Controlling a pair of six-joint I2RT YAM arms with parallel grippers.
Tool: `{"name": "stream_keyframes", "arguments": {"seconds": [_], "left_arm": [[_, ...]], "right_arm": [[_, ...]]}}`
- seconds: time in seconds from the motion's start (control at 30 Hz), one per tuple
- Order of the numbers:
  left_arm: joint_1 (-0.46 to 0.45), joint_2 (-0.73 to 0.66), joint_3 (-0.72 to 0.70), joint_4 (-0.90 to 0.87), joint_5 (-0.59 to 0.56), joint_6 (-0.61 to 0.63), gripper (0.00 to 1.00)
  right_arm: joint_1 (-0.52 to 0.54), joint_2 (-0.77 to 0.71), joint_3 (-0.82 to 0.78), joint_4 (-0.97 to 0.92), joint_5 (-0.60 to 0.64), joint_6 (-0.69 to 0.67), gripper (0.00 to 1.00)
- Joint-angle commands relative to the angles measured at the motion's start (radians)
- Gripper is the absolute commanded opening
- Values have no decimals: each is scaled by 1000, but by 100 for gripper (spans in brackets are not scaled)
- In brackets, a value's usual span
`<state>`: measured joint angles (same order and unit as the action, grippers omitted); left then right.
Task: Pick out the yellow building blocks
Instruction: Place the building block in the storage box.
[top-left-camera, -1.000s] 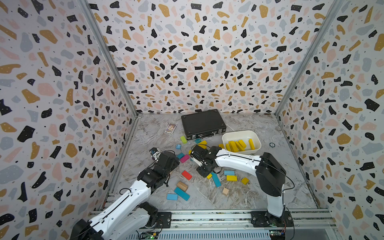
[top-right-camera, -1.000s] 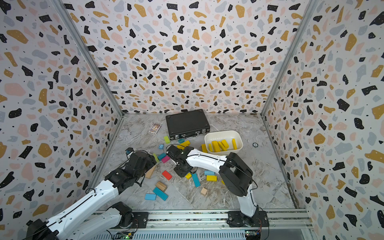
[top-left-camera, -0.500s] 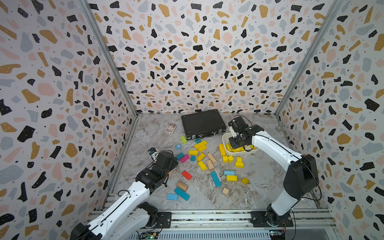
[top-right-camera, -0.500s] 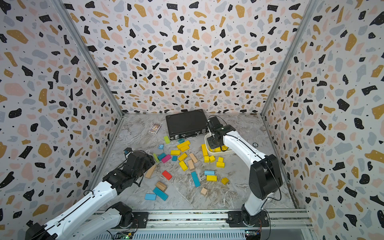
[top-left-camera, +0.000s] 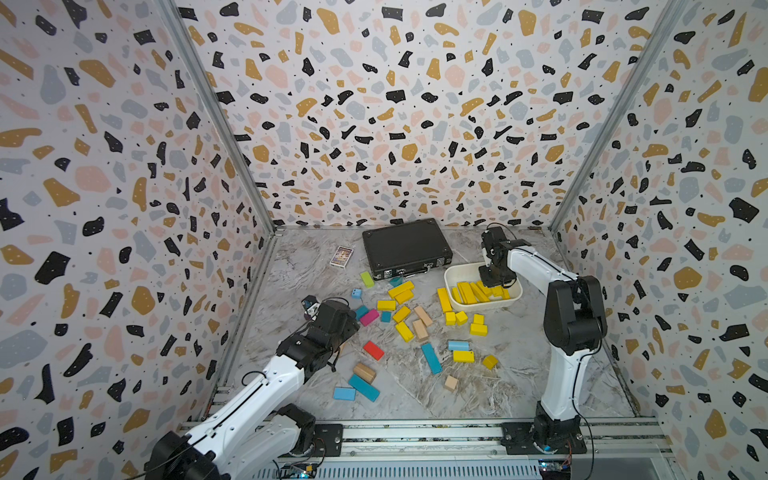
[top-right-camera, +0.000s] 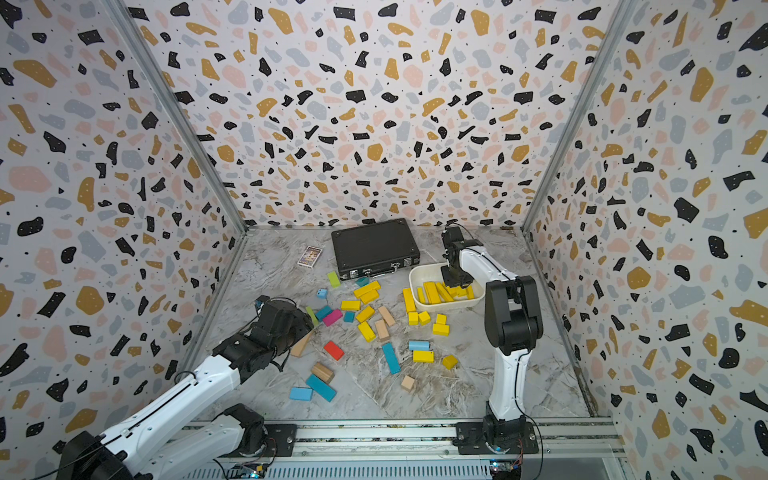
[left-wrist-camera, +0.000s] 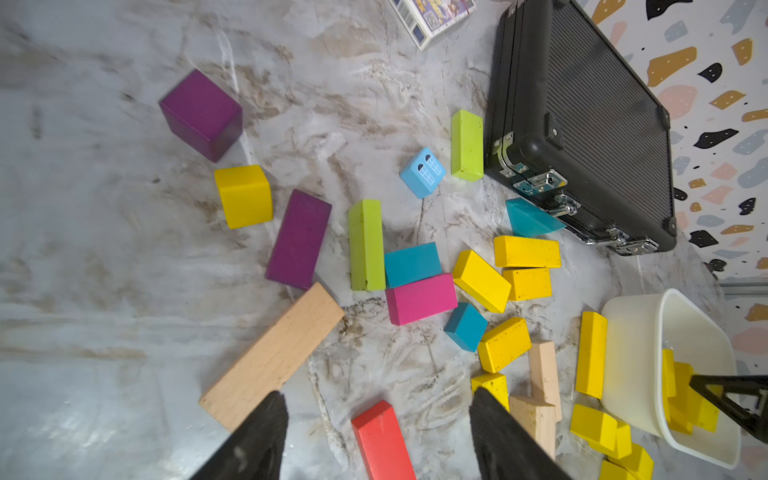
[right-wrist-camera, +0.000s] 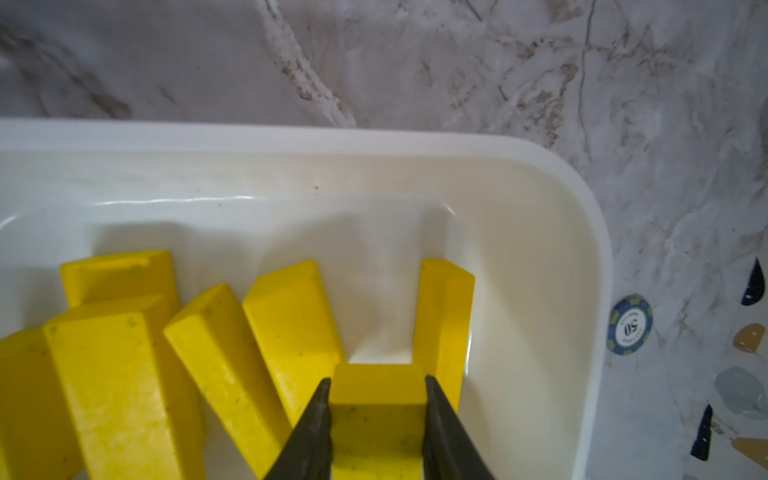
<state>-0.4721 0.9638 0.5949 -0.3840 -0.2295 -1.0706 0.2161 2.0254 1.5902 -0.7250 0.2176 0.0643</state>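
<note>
**Jaws low in the white tub**

Right jaws pinch a yellow block low inside it, beside yellow bars leaning there; bare floor at the tub's corner leaves room, so a release looks due. Left jaws gape empty, well away from the tub, over a tan bar and a red block. More yellow building blocks lie loose on the surface just outside the tub; a black case sits just beside it.
</note>
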Motion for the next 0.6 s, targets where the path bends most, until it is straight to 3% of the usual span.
{"name": "stream_keyframes", "arguments": {"seconds": [0.0, 0.13, 0.3, 0.57], "left_arm": [[4, 41, 9, 84, 78, -21, 68], [4, 136, 69, 68, 149, -66, 67], [-33, 265, 160, -7, 180, -166, 64], [-135, 420, 334, -163, 176, -313, 65]], "right_arm": [[-21, 9, 42, 6, 15, -20, 18], [-35, 40, 51, 6, 25, -32, 24], [-36, 31, 52, -4, -13, -10, 43], [-33, -111, -14, 7, -71, 73, 50]]}}
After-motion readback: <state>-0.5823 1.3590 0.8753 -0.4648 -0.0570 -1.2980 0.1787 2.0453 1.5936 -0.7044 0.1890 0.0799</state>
